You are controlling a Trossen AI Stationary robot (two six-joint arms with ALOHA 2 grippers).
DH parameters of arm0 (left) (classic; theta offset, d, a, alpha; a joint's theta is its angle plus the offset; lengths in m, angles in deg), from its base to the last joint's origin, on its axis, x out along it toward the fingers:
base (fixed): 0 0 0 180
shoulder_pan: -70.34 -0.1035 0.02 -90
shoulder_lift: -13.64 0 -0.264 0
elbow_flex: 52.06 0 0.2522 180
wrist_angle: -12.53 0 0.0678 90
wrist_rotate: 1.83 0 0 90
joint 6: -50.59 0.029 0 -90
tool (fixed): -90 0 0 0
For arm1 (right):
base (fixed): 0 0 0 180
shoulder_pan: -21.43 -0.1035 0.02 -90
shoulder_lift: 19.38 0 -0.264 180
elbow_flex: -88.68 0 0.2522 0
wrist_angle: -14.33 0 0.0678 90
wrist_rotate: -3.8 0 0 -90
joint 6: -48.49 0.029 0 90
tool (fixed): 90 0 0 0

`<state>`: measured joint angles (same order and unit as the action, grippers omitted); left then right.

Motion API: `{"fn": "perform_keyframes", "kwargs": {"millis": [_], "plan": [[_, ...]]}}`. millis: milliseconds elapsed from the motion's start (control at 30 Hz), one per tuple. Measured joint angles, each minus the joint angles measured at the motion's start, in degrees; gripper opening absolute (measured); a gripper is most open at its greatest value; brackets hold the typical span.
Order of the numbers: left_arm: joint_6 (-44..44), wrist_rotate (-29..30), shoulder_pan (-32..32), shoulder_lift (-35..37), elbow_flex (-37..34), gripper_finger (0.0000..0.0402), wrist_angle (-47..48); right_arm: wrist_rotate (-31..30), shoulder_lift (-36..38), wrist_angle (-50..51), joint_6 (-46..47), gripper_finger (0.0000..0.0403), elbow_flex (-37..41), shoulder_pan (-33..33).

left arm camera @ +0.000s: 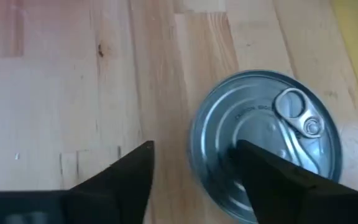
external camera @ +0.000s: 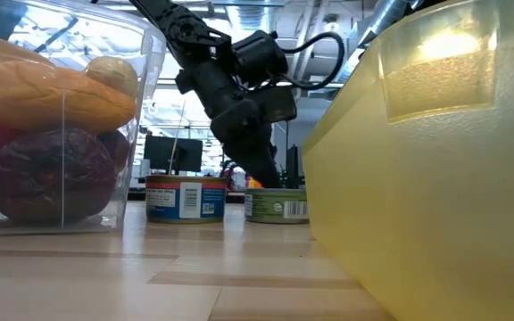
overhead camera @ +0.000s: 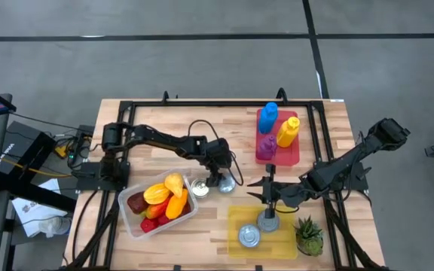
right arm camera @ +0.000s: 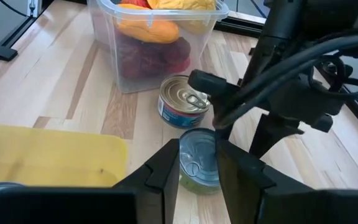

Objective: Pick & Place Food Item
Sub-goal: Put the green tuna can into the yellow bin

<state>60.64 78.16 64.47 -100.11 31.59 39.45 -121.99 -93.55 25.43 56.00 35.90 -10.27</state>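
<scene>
Steel, by the look of it — the green-labelled can (left arm camera: 265, 144) is a squat, rigid tin with a ring-pull lid and a paper band round its wall. I judge it dense for its size, stiff enough to take a firm squeeze, and slick on the bare metal rim, so the hold should go across the labelled side wall, low and square, not on the lid or the tab.

It stands upright on the wooden table (overhead camera: 224, 120) near the middle, just right of a blue-labelled can (external camera: 184, 197) and the clear tub of plastic fruit (overhead camera: 157, 203), with the yellow tray (overhead camera: 239, 218) close on its right.

The left gripper (left arm camera: 194, 163) hangs directly over it with fingers parted and nothing between them — one finger over the lid, the other over bare wood, so it sits off-centre. The right gripper (right arm camera: 197, 165) waits over the yellow tray, jaws slightly apart, apparently holding nothing.
</scene>
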Motion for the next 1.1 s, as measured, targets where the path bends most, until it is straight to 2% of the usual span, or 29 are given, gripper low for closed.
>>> {"fn": "perform_keyframes", "kwargs": {"millis": [100,233,300,500,700,967,1100], "plan": [[0.3,-0.1,0.1,0.1,-0.1,0.0164,-0.2,0.0,0.0,0.1,0.0,0.0098,0.0,0.0],[2.5,-0.1,0.0,0.3,-0.1,0.0040,0.4,0.0,0.0,0.3,0.0,0.0098,0.0,0.0],[3.0,0.0,0.0,0.0,-0.1,0.0015,0.9,0.0,0.0,0.4,0.0,0.0098,0.0,0.0],[3.1,3.5,1.7,1.1,-0.3,0.0001,1.5,-0.2,0.0,0.6,0.0,0.0098,0.0,0.0],[3.0,8.0,5.0,5.9,-0.7,0.0000,4.9,-0.2,0.0,0.6,0.0,0.0098,0.0,0.0],[3.3,13.6,7.5,11.8,-0.6,0.0000,4.5,-0.2,0.0,0.6,0.1,0.0098,0.0,0.0],[3.7,15.8,7.3,13.5,-0.5,0.0000,4.2,2.1,0.0,0.8,5.0,0.0100,0.0,1.4]]}}
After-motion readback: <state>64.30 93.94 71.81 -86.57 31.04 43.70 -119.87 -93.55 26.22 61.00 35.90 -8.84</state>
